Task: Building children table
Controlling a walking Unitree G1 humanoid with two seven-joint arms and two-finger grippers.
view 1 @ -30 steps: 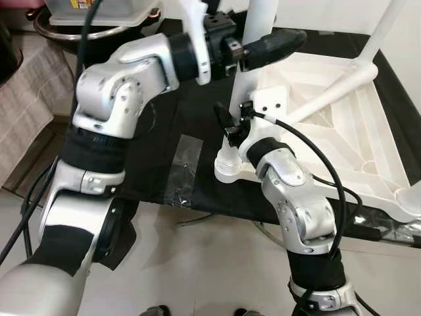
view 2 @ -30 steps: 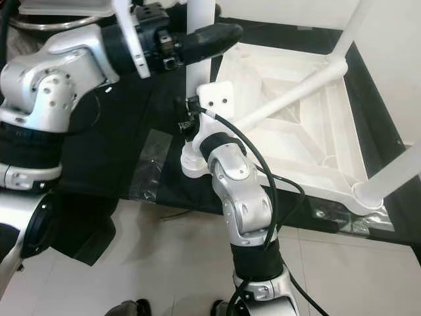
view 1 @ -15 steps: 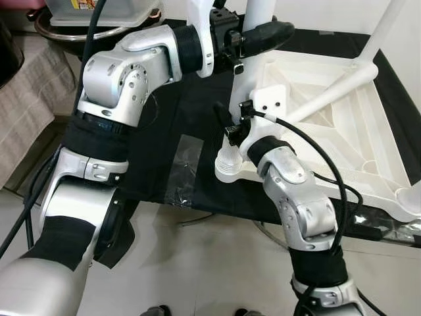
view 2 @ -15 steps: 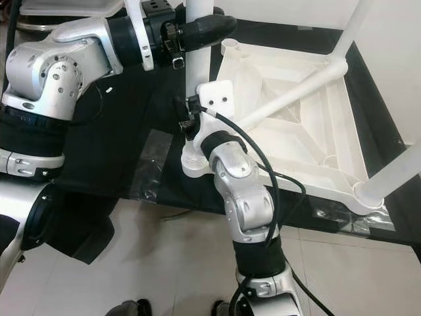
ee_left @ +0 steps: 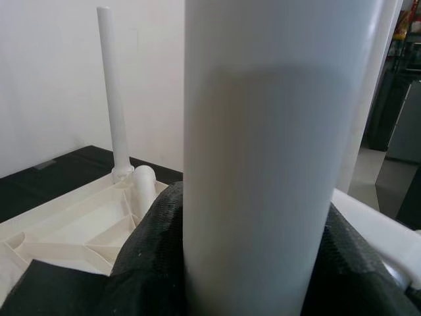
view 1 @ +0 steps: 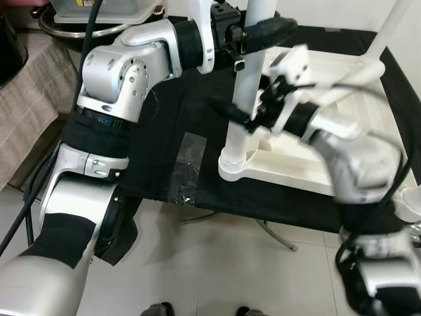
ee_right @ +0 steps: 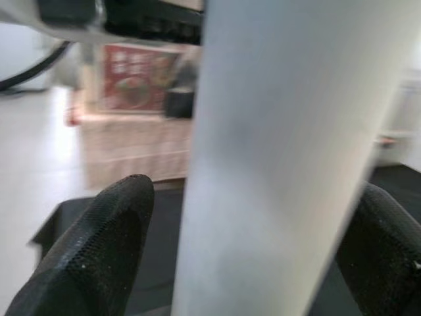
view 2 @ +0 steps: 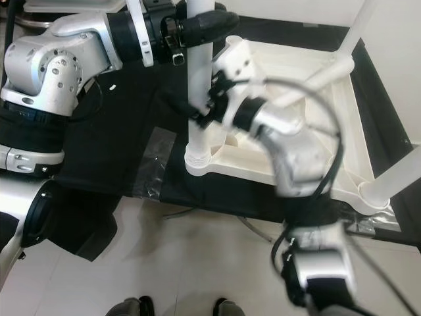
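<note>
Upturned white plastic table top point(view 1: 342, 158) lies underside up on a black mat point(view 1: 164, 141), ribbed underside showing. One white table leg point(view 1: 245, 99) stands upright in the near corner socket point(view 1: 231, 163), at the mat's near edge.

Left gripper point(view 1: 253, 33) reaches in from the robot's left and has the leg high up; in the left wrist view the black fingers point(ee_left: 148, 253) sit snug on both sides of the tube, closed onto it. Right gripper point(view 1: 247, 118) is lower on the same leg, arm blurred so likely mid-move; the right wrist view shows one pad point(ee_right: 92, 250) each side of the tube with the leg between them, but can't tell if they actually press on it or just straddle it.

Progress, judging from the frames: far corner leg point(ee_left: 112, 92) stands in place, another leg point(view 2: 388, 174) is up at the near right corner, and a further white leg point(view 1: 388, 29) lies loose across the table top's underside. So most legs look mounted and this near one is being seated or tightened. Left to do: finish seating this leg, mount the loose one, then flip the table upright.

Strip of clear tape point(view 1: 187, 164) lies on the mat beside the socket. A cloth-covered surface point(view 1: 26, 99) is off to the robot's left
</note>
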